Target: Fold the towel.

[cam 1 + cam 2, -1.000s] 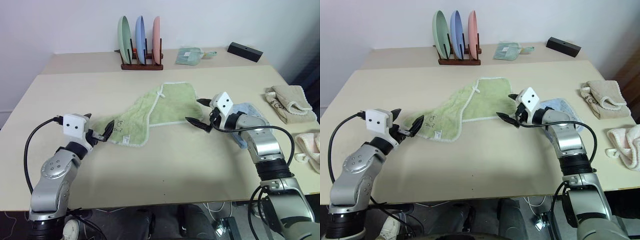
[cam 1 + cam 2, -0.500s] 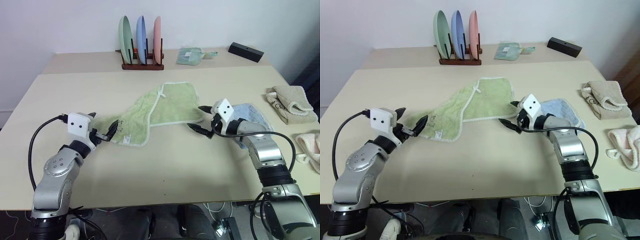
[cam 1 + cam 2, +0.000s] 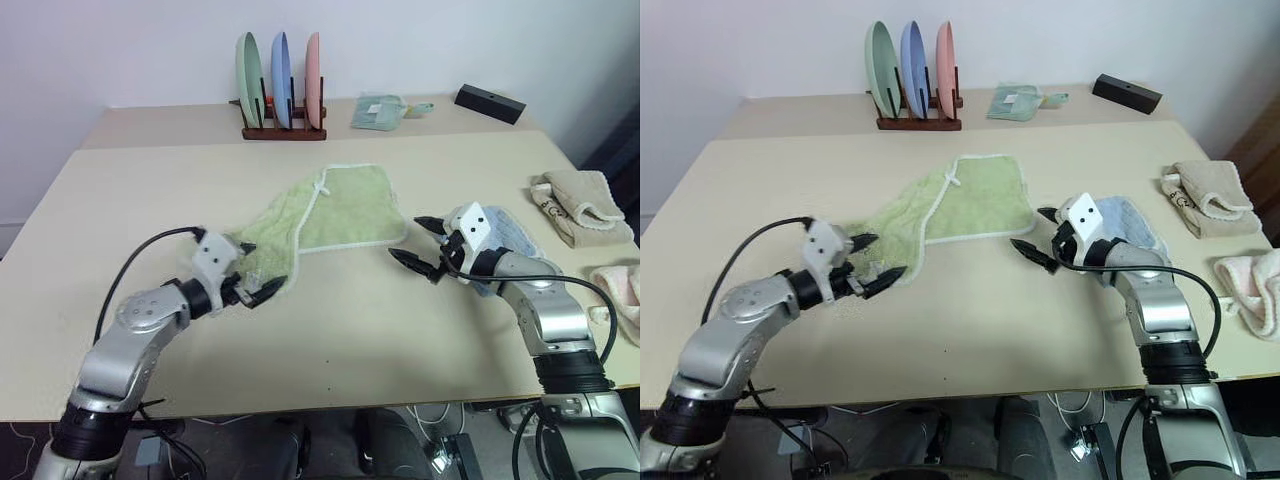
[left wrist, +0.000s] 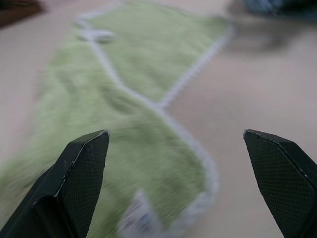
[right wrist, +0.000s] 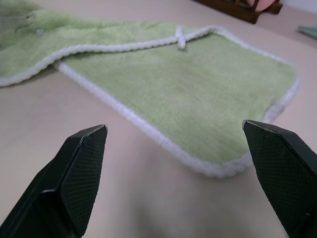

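Left gripper [image 3: 258,287] swung inward to green towel [image 3: 330,210] corner, jaws apart, empty | right gripper [image 3: 420,245] backed off, jaws apart | towel mid-table | blue cloth [image 3: 510,228] beneath right arm

The towel [image 3: 315,215] lies mid-table [image 3: 330,340] — left gripper [image 3: 258,283] at its near-left end, right gripper [image 3: 420,246] just right of it; plate rack [image 3: 282,110] behind.

It looked like a robot test lab staged as a home: a plain pale bench [image 3: 130,190] against a bare white wall [image 3: 120,50], with a wooden plate rack [image 3: 283,128] (three pastel plates) and folded cloths [image 3: 582,205] laid out as props.
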Motion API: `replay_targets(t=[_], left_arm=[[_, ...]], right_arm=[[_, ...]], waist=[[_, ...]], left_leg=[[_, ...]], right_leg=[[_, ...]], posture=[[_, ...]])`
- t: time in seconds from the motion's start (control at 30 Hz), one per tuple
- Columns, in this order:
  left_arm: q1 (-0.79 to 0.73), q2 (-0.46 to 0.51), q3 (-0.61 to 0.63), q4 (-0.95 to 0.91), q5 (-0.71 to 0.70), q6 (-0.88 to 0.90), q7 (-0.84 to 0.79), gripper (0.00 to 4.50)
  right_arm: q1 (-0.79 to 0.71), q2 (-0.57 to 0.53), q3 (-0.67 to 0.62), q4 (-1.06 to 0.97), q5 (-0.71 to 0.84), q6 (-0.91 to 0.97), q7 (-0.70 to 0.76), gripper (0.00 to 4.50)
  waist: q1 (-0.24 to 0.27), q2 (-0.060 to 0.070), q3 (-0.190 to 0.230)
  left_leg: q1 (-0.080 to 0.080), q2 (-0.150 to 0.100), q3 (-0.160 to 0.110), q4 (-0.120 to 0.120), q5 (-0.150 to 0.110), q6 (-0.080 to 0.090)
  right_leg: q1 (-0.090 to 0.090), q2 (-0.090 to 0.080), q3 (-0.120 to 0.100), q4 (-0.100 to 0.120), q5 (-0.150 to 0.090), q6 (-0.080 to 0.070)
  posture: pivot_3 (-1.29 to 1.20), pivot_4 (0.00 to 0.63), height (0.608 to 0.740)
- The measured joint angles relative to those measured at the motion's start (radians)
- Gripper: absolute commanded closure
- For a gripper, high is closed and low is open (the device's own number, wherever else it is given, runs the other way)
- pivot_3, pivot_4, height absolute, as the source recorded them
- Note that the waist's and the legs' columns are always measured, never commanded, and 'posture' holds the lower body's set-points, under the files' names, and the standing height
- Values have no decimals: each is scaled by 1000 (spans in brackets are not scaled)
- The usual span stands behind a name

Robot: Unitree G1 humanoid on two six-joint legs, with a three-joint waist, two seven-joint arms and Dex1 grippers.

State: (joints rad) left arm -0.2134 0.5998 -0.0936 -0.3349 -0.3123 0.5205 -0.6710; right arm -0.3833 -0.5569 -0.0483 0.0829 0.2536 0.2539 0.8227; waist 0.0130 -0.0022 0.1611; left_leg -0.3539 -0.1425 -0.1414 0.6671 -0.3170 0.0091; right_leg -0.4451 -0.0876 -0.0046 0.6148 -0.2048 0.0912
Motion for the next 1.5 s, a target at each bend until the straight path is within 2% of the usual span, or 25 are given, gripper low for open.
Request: replay_targets(t=[0.1, 0.27, 0.37, 0.47, 0.67, 0.97, 1.1, 1.23, 1.33, 1.5], left_arm=[[-13, 10, -57, 28, 32, 16, -22, 67], [-85, -52, -114, 114, 93, 91, 35, 67], [-94, -85, -107, 117, 97, 155, 73, 67], [-91, -88, -89, 94, 90, 209, 89, 1385], [-69, -75, -60, 56, 83, 255, 98, 4476], [-14, -32, -27, 16, 76, 211, 74, 4476], [142, 75, 116, -113, -32, 174, -58, 4476], [469, 213, 366, -163, -92, 133, -216, 4476], [634, 226, 495, -136, -89, 77, -275, 4476], [636, 199, 589, -76, -67, -4, -228, 4476]], right_arm=[[28, 3, 0, -43, 0, 1, -23, 0], [72, 17, 1, -79, 2, 2, -49, 0], [74, 21, 2, -79, 0, 1, -63, 0], [74, 30, 10, -79, -4, 1, -73, 0], [59, 41, 33, -79, -6, -2, -83, 0], [12, 51, 46, -59, -16, -16, -79, 0], [-11, 52, 57, -46, -22, -25, -67, 0], [-40, 34, 73, -9, -42, -57, -44, 0], [-59, 25, 82, 36, -66, -87, -29, 0], [-132, 24, 146, 125, -157, -199, -20, 0]], waist=[[-2, 0, 0], [1, 0, 0], [-1, 0, 0], [-1, 0, 0], [0, 0, 0], [-3, 0, 0], [-9, 0, 0], [-18, 1, 1], [-13, 1, 1], [1, 1, 1]], left_leg=[[0, 0, 1, -1, 0, 0], [-1, 0, 1, 0, 0, 0], [0, 0, 1, 0, 0, 0], [0, 0, 1, 0, 0, 0], [0, 0, 1, 0, 0, 0], [0, 1, 1, -1, 0, 0], [-1, 1, 2, -2, 0, 0], [-1, 2, 4, -3, 0, 0], [-1, 2, 4, -3, -1, 1], [1, 1, 4, -2, -1, 2]], right_leg=[[-1, 0, 1, 0, 0, 0], [-1, 0, 1, 0, 0, 0], [-1, 0, 1, 0, 0, 0], [-1, 0, 1, 0, 0, 0], [-1, 0, 1, 0, 0, 0], [-1, 1, 1, 0, 0, 0], [-4, 1, 2, 0, 0, 0], [-4, 2, 3, 0, 0, 0], [-3, 1, 3, -1, 0, 0], [0, 0, 2, -1, 0, 0]], posture=[[0, 150, 740], [0, 150, 740], [0, 150, 740], [0, 150, 740], [0, 150, 740], [0, 150, 740], [0, 150, 740], [0, 150, 740], [0, 150, 740], [0, 150, 740]])
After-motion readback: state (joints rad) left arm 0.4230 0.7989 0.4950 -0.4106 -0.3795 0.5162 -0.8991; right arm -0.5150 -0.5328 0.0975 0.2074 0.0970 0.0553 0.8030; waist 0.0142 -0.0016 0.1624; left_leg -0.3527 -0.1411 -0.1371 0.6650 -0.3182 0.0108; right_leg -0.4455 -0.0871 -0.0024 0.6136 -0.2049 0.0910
